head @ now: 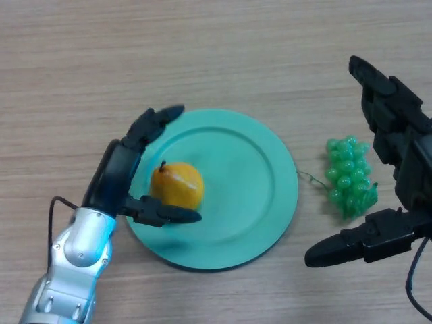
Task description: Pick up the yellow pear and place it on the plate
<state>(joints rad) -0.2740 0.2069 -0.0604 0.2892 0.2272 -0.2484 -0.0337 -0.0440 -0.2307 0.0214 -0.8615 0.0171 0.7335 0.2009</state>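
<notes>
Wooden table (216,47) seen under everything | left hand (125,169) found at plate's left rim, fingers spread loose around the pear, not clamped | yellow pear (177,185) rests on green plate (263,169), left of centre, stem up-left (release judged next) | grapes (349,177) right of plate | right hand (388,175) beyond, relaxed, empty

I can read no text, label, brand, number or sign anywhere from my station. The green plate (256,175), the yellow pear (178,183), the green grapes (349,177) on the right and the wood-grain tabletop (216,54) all show plain surfaces. The left robot hand (121,179) and the right robot hand (398,169) carry no marking I can make out.
</notes>
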